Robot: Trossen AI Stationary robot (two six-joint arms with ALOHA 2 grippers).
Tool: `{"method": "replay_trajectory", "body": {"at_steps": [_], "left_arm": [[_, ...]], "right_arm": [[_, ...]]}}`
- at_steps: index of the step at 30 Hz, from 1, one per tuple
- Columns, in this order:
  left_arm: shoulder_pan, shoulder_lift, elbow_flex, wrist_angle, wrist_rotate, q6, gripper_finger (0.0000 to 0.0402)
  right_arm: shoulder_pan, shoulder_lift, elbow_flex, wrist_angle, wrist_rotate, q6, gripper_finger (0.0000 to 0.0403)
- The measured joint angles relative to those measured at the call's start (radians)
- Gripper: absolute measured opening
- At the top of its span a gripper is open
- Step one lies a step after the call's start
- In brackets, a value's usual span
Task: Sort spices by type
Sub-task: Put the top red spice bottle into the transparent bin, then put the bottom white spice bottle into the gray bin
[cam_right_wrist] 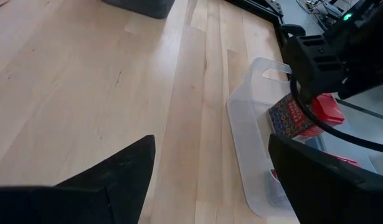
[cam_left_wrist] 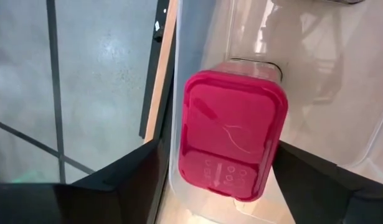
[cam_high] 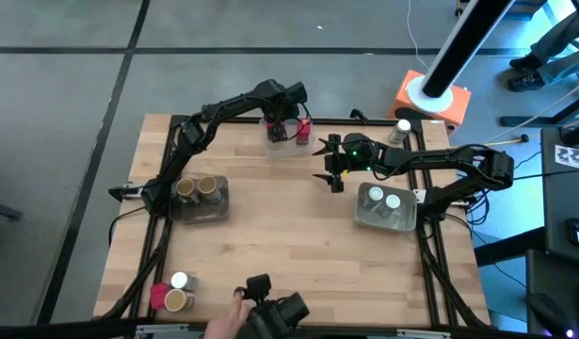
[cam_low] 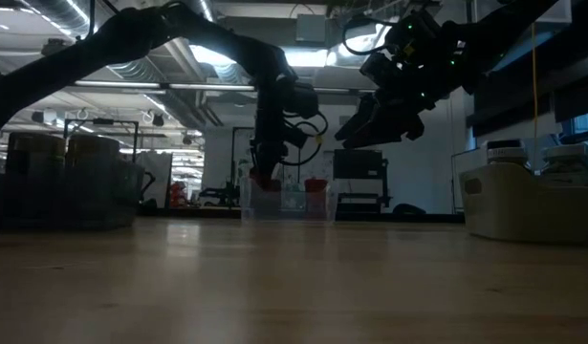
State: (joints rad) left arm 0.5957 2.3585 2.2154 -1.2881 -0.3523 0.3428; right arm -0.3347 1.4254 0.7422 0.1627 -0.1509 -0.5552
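The spices' magenta-lidded block [cam_left_wrist: 231, 140] stands in the clear tray [cam_high: 276, 137] at the table's far middle. My left gripper [cam_left_wrist: 218, 144] points down over it, open, one finger on each side. A second red block [cam_high: 305, 127] stands in the same tray. Two tan cylinders [cam_high: 197, 187] sit in the left grey bin [cam_high: 201, 212]. Two white-capped jars [cam_high: 383, 198] sit in the right grey bin [cam_high: 383, 220]. My right gripper [cam_high: 325, 165] hangs open above the table between the tray and the right bin, with nothing in it. My left gripper comes from above, its fingers on either side of the magenta block's lid end [cam_left_wrist: 191, 143]. A strip of the tray shows between one finger [cam_left_wrist: 126, 180] and the block. Whether the other finger [cam_left_wrist: 328, 186] touches the block, I cannot tell. The block stands inside the tray.
At the near left corner stand a white-capped jar [cam_high: 180, 281], a red block [cam_high: 158, 297] and a tan cylinder [cam_high: 179, 300]. Another white-capped jar [cam_high: 402, 127] stands at the far right. A person's hand [cam_high: 228, 320] shows at the near edge. The middle of the wooden table [cam_high: 289, 235] is bare.
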Motion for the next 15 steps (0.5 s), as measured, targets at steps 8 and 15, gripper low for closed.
{"method": "replay_trajectory", "body": {"at_steps": [8, 15], "left_arm": [[-0.021, -0.012, 0.001, -0.012, -0.023, -0.022, 0.0277], [-0.04, -0.046, 0.029, -0.088, -0.034, -0.086, 0.0264]], "right_arm": [[0.0, 0.0, 0.0, 0.0, 0.0, 0.0, 0.0314], [0.0, 0.0, 0.0, 0.0, 0.001, 0.0, 0.0314]]}}
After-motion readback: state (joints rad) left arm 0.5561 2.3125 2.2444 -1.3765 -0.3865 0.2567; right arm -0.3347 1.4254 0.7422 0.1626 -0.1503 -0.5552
